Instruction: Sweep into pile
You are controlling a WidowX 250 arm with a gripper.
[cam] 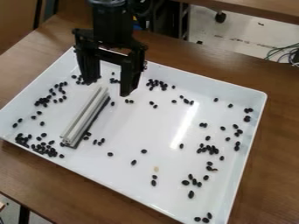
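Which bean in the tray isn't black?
The pale tan one, in the tray's near half, just above a pair of black beans in the view. Its light colour sets it apart; the others in sight are black.

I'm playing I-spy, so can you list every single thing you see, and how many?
Tray: one, white, on the table
Beans: dozens, black, scattered over the tray, thick near its left corner
Odd bean-like bit: one, tan, lower middle of the tray
Slotted bar: one, silver-grey, tray's left half
Table: one, brown, under the tray
Second tabletop: one, brown, top right
Caster wheel: one, black, top right
Cables: several, green and dark, right edge
Floor: one, pale, behind
Arm: one, black, top left
Tool: one, black, open above the tray
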